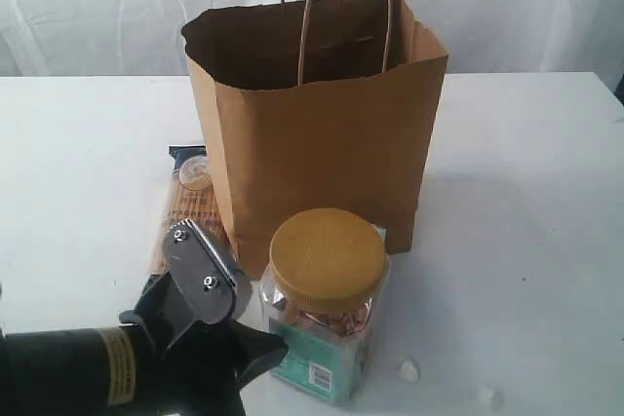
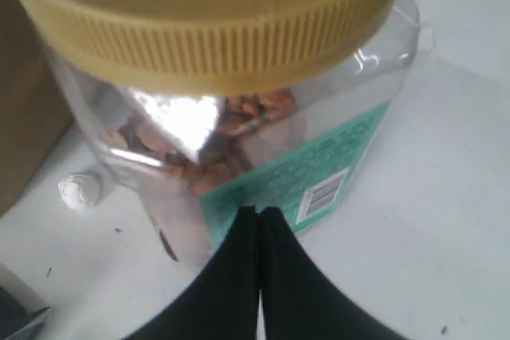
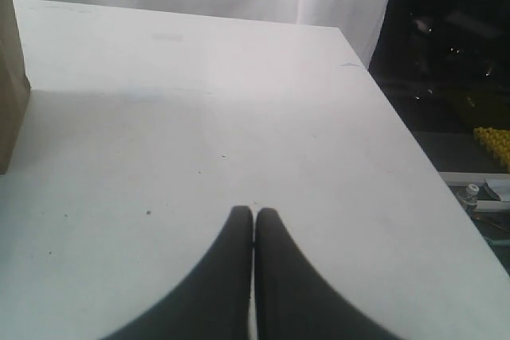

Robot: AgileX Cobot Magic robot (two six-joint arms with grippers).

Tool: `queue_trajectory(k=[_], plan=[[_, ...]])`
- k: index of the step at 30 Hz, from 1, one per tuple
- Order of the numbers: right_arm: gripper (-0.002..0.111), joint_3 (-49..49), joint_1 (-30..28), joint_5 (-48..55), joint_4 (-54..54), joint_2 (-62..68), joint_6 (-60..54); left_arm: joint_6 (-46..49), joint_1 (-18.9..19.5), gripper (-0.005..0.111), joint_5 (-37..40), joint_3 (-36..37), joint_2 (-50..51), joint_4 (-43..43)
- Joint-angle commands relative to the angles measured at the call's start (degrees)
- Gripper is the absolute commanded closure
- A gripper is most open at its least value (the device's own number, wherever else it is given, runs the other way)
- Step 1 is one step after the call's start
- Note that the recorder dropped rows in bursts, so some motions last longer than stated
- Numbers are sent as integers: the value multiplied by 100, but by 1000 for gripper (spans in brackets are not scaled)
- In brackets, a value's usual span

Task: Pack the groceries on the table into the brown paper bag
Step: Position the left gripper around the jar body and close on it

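Note:
The brown paper bag [image 1: 322, 133] stands open and upright in the middle of the table [image 1: 526, 192]. Just in front of it stands a clear jar with a yellow lid [image 1: 327, 258] and a teal label. A spaghetti packet [image 1: 187, 204] lies flat against the bag's left side, partly hidden by my left arm. My left gripper [image 1: 273, 346] is shut and empty, its tips close to the jar's lower left side. In the left wrist view the left gripper [image 2: 259, 211] points at the jar [image 2: 239, 117] near its label. My right gripper [image 3: 254, 212] is shut over bare table [image 3: 199, 117].
Two tiny white lumps [image 1: 409, 370] [image 1: 490, 397] lie to the right of the jar and another lump [image 2: 80, 190] shows beside it. The bag's edge [image 3: 9, 77] shows in the right wrist view, and the table's edge [image 3: 398, 117] drops off to a dark floor.

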Motion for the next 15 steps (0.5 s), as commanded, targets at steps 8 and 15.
queue_trajectory(k=[8,15], plan=[[108,13,7,-32,-18,-27,21,2431,8,107,-1763,42,747,-3682],[108,13,7,-32,-18,-27,21,2938,-21,107,-739,42,15,-3420]])
